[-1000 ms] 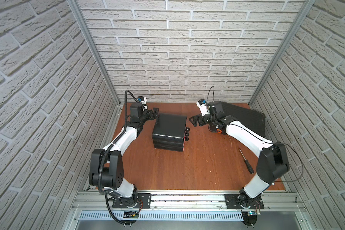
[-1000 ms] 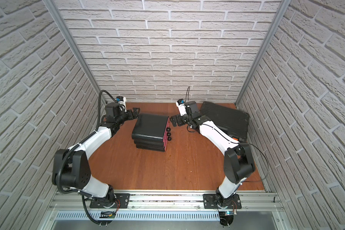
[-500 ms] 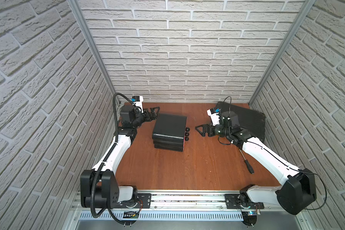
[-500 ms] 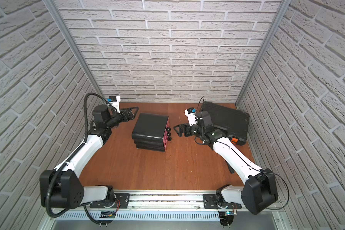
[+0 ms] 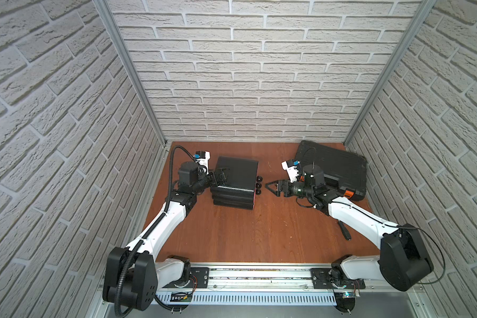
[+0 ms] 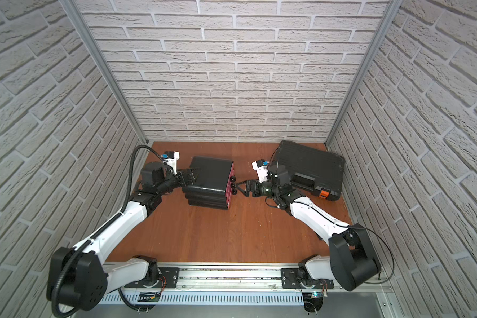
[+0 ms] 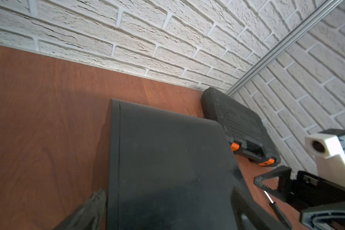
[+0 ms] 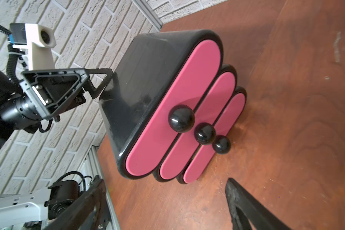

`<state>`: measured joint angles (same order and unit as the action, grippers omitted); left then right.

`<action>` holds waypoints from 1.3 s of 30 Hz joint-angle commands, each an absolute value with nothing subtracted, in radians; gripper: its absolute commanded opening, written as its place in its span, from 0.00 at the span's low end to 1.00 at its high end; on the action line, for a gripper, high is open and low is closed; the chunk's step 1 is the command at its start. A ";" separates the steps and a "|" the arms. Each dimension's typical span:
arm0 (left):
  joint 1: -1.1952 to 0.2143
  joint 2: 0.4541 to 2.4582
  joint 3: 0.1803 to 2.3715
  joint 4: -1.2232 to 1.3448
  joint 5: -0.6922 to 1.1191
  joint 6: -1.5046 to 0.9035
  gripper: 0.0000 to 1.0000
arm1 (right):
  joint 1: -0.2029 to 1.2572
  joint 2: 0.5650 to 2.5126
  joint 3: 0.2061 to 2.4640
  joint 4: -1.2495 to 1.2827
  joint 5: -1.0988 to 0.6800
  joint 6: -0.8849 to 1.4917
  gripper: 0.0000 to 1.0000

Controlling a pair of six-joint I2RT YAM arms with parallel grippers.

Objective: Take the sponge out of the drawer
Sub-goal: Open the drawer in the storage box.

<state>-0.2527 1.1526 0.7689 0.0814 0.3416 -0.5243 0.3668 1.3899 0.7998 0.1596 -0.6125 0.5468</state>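
Note:
The sponge is hidden. The drawer unit (image 5: 236,176) (image 6: 210,176) (image 8: 147,79) is a black cabinet with three pink drawer fronts (image 8: 173,111), all shut, each with a black ball knob (image 8: 181,118). My right gripper (image 5: 267,185) (image 6: 238,188) (image 8: 164,180) is open, a short way in front of the knobs (image 5: 258,185), holding nothing. My left gripper (image 5: 221,176) (image 6: 189,176) (image 7: 167,192) is open at the cabinet's back. One of its fingertips (image 8: 108,71) rests at the top back edge of the cabinet (image 7: 167,149).
A black tool case (image 5: 333,168) (image 6: 309,168) (image 7: 239,127) with orange latches lies at the back right, just behind my right wrist. A screwdriver (image 5: 344,231) lies on the wooden table (image 5: 245,225) under the right forearm. Brick walls close three sides.
The left gripper has moved in against the back of the cabinet. The right gripper has come down and forward to the height of the knobs. Both stay open.

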 commanded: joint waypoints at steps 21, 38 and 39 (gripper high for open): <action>-0.482 1.172 0.927 -0.111 0.186 -0.406 0.95 | 0.357 1.933 0.928 1.067 -0.843 1.086 0.59; -0.482 1.309 1.029 -0.136 0.163 -0.374 0.96 | 0.372 1.908 0.942 0.865 -0.787 0.980 0.18; -0.481 1.308 1.029 -0.137 0.161 -0.374 0.97 | 0.373 1.889 0.940 0.818 -0.773 0.948 0.16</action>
<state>-0.4793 1.3006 1.0031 -0.1356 0.1768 -0.3923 0.3611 1.9415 0.9329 0.9714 -0.8322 1.0515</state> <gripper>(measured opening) 0.965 0.323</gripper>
